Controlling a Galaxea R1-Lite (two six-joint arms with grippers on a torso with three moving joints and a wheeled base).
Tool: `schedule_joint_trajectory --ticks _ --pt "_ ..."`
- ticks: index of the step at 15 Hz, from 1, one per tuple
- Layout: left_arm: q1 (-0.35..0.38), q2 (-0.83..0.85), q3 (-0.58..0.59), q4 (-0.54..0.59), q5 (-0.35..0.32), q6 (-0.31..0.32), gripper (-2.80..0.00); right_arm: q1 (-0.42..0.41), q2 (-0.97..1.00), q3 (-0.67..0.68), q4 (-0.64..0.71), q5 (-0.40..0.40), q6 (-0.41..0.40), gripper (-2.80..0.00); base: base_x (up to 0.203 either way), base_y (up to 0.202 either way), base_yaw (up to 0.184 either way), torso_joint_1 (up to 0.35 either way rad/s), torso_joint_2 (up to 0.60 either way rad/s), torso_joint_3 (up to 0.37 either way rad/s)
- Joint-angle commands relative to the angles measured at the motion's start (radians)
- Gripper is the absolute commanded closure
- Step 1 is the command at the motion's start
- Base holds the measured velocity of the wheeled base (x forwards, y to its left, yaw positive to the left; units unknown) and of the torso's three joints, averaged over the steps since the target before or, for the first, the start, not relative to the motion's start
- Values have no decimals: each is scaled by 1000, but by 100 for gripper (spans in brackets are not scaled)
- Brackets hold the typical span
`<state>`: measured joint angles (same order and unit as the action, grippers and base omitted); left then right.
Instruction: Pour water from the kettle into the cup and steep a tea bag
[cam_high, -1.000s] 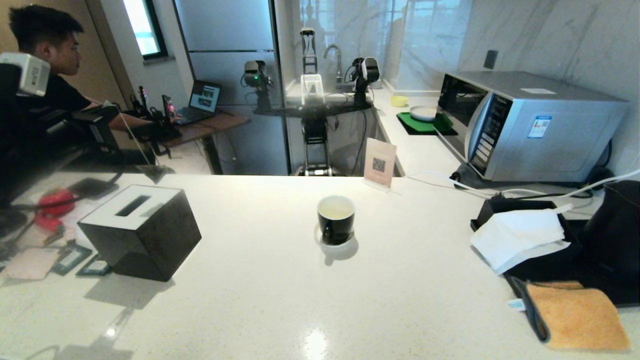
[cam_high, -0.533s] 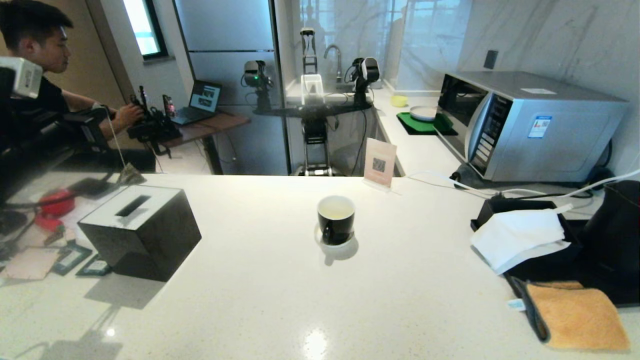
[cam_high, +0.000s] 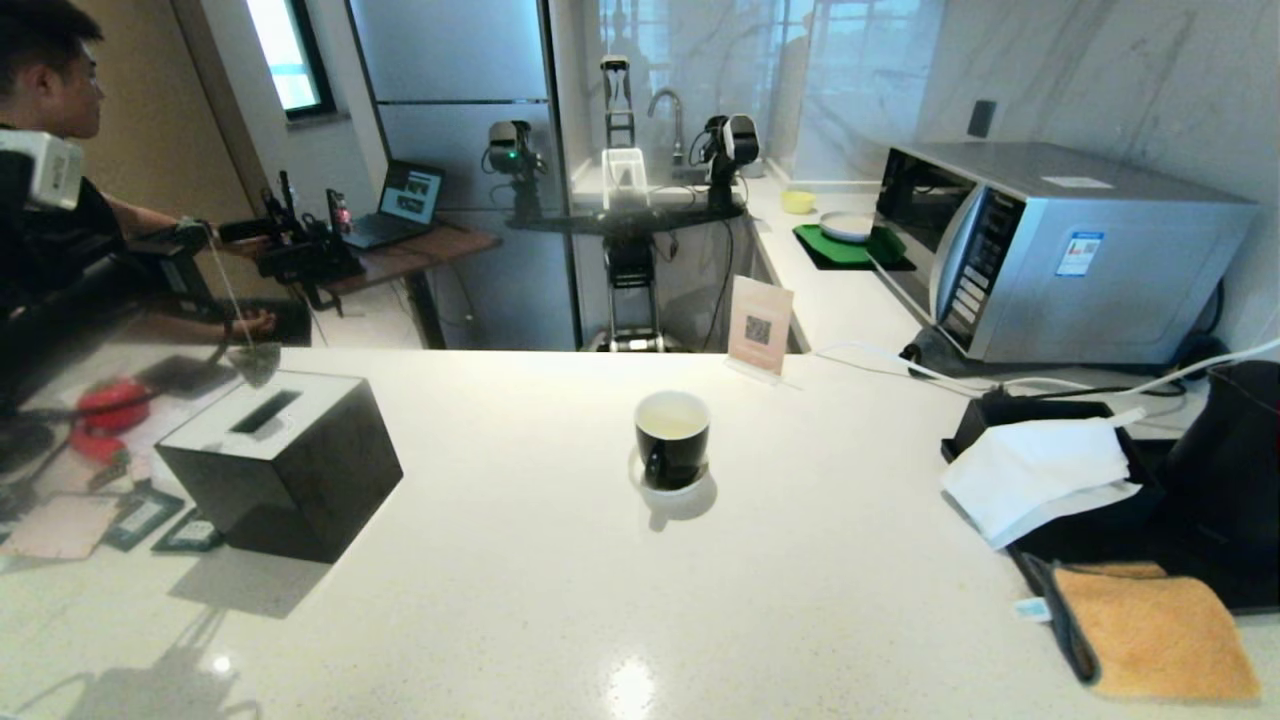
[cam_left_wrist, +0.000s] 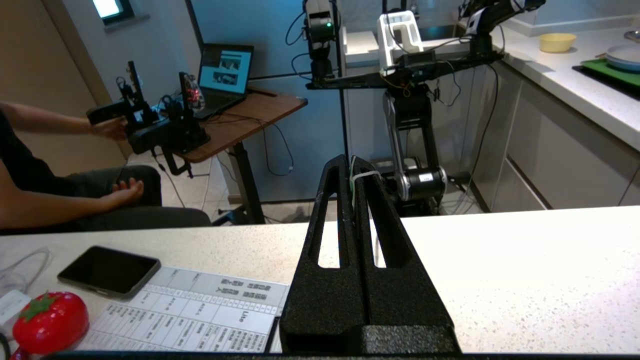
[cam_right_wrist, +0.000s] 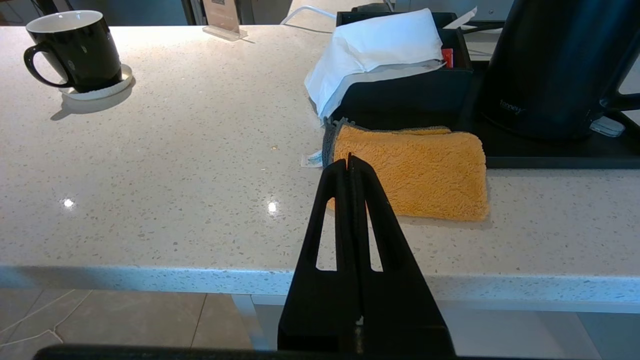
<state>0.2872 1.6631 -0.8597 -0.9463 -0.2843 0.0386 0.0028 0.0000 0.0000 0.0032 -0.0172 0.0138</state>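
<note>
Swinging on its string, the tea bag (cam_high: 255, 362) now hangs nearer the tissue box (cam_high: 280, 455) than a second ago.
Left gripper (cam_left_wrist: 354, 170) fingers pinch its string; the cup (cam_high: 672, 438) sits well to their right, so sway could snag the bag or miss the rim. Right gripper (cam_right_wrist: 349, 162) fingers are pressed together, parked.

Small pale word, seemingly "tonney", low on the tall matte black kettle (cam_right_wrist: 545, 65), square QR code on the upright beige card (cam_high: 759, 326), printed sheet's text (cam_left_wrist: 200, 312) too small to read
</note>
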Motion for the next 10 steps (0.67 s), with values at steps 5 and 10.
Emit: schedule_joint_trajectory --ticks 5,10 --pt "20 83 5 -83 -3 -14 0 0 2 0 0 0 0 0 0 0 0 0 0 0" --pt "69 110 4 -97 -59 -16 0 0 2 0 0 0 0 0 0 0 0 0 0 0"
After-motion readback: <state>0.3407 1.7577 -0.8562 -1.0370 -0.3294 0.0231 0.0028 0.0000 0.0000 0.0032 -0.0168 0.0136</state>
